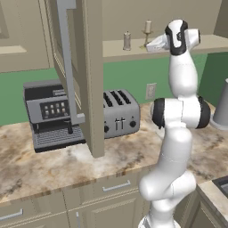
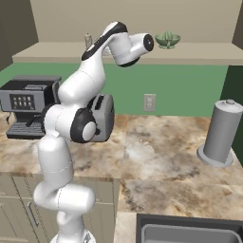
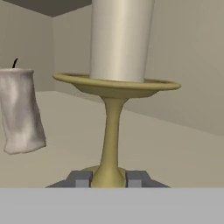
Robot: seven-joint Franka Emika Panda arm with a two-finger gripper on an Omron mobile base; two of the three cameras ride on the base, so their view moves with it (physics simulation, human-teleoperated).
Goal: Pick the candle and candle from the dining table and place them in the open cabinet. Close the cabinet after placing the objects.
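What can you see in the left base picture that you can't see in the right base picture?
Left base view alone: the taper candle on its candlestick, the open cabinet door and its grey bar handle. Right base view alone: a green bowl on the shelf, a grey canister with its whole base, and a sink. Both share the stubby candle, coffee machine, toaster and marble counter.

Pinching the brass candlestick (image 3: 112, 127) stem low between both fingertips (image 3: 80, 178), cream taper (image 3: 120, 39) rising upright above, stubby pale candle (image 3: 21, 109) standing apart leftward on the shelf (image 3: 175, 153)
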